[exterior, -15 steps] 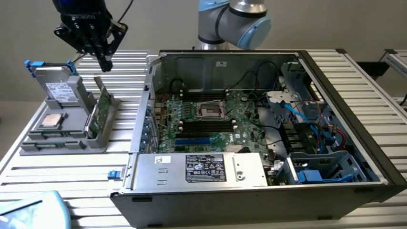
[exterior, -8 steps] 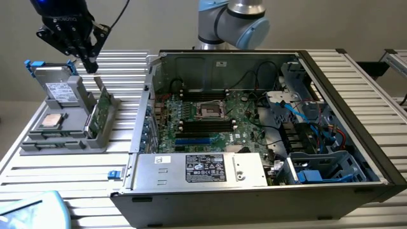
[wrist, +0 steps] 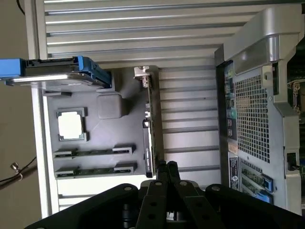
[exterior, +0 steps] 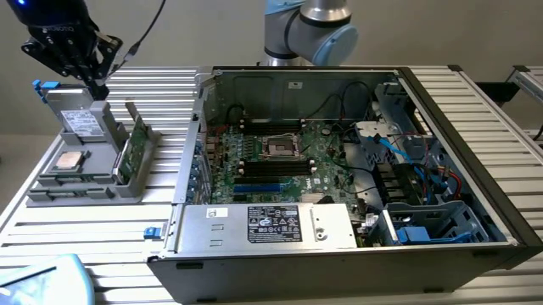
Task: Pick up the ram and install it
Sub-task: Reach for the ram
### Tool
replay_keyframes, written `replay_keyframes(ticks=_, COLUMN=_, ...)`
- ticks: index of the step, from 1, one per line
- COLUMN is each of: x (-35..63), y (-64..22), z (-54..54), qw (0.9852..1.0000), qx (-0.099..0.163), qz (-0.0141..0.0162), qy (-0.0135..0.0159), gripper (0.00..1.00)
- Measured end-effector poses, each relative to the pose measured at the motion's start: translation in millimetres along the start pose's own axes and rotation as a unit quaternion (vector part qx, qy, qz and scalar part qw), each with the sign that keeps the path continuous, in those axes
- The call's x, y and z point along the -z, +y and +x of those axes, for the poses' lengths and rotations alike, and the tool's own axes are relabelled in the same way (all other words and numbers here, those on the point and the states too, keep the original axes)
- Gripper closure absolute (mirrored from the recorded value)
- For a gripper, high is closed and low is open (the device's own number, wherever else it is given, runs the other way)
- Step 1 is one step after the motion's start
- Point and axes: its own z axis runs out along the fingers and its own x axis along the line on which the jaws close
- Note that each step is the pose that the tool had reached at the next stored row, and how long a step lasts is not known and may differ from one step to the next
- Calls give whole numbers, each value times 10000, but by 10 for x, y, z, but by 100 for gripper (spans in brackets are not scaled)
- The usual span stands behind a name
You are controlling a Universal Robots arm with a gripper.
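The open computer case [exterior: 339,273] takes up the centre and right of my exterior view. The grey parts tray [exterior: 100,143] sits at the left, just beside it. My gripper [exterior: 95,79] hangs at the upper left, over the tray's upper end, jaws pressed together on nothing. The ram [wrist: 93,152], two sticks side by side, lies in the tray at the lower left, beside the processor [wrist: 71,126], apart from the gripper.
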Motion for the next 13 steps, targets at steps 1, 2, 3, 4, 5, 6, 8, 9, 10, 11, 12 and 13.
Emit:
replay_keyframes(ticks=1, x=-4, y=-4, z=45, qw=10000, qx=0, qz=0, qy=0, gripper=89)
replay_keyframes(ticks=2, x=-8, y=-7, z=87, qw=10000, qx=1, qz=0, qy=0, gripper=89)
replay_keyframes(ticks=3, x=-13, y=-10, z=133, qw=10000, qx=1, qz=0, qy=0, gripper=89)
replay_keyframes(ticks=4, x=-17, y=-14, z=180, qw=10000, qx=0, qz=0, qy=0, gripper=89)
replay_keyframes(ticks=5, x=-21, y=-17, z=225, qw=10000, qx=0, qz=0, qy=0, gripper=89)
replay_keyframes(ticks=6, x=-26, y=-21, z=270, qw=10000, qx=0, qz=0, qy=0, gripper=89)
replay_keyframes(ticks=8, x=-35, y=-28, z=362, qw=10000, qx=1, qz=0, qy=0, gripper=89)
replay_keyframes(ticks=9, x=-39, y=-31, z=408, qw=10000, qx=0, qz=0, qy=1, gripper=89)
replay_keyframes(ticks=10, x=-43, y=-35, z=451, qw=10000, qx=1, qz=0, qy=0, gripper=89)
replay_keyframes(ticks=11, x=-49, y=-38, z=500, qw=10000, qx=0, qz=0, qy=0, gripper=89)
replay_keyframes(ticks=12, x=-53, y=-42, z=545, qw=10000, qx=0, qz=0, qy=0, gripper=89)
replay_keyframes(ticks=13, x=-57, y=-45, z=588, qw=10000, qx=0, qz=0, qy=0, gripper=89)
